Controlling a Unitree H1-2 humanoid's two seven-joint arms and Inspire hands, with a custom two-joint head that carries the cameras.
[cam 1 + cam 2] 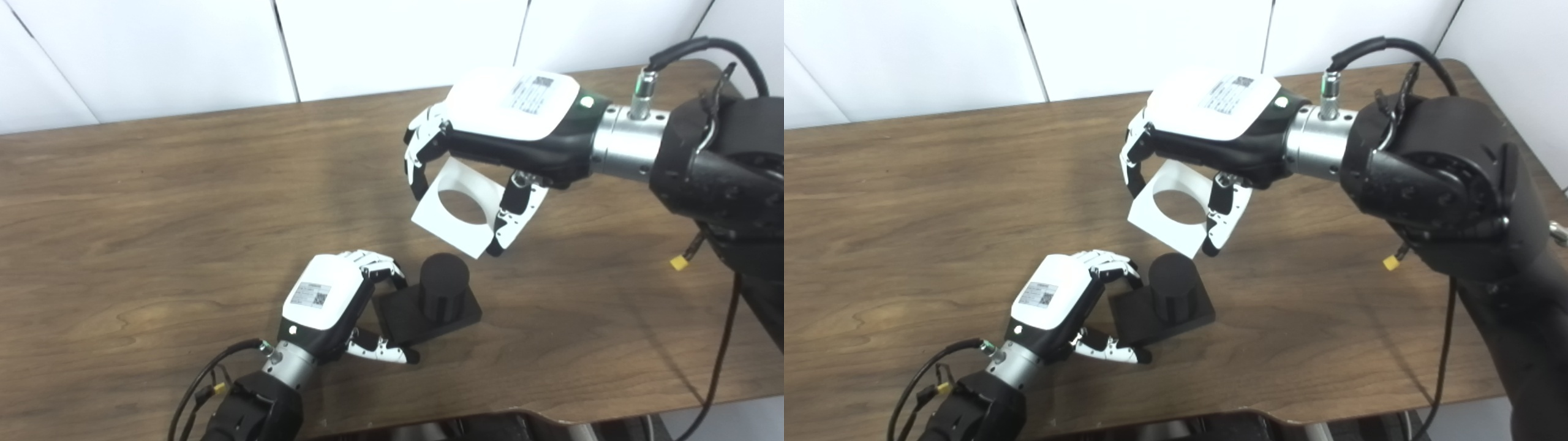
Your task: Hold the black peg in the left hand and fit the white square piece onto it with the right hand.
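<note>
The black peg [442, 286] is a short cylinder standing on a flat black rectangular base [401, 318] that rests on the wooden table [153, 214]. My left hand [334, 306] sits at the base's left edge, fingers curled over its far corner and thumb along its near edge. Above and to the right of the peg, my right hand [502, 131] holds the white square piece [456, 229] in the air, tilted, pinched between fingers and thumb. Its round hole [1179, 206] is open to view. The piece hangs clear of the peg without touching it.
The table's front edge [490, 416] runs close below the left hand. My bulky black right forearm [1451, 177] fills the right side, with a cable [1445, 355] hanging down. White wall panels [398, 43] stand behind the table.
</note>
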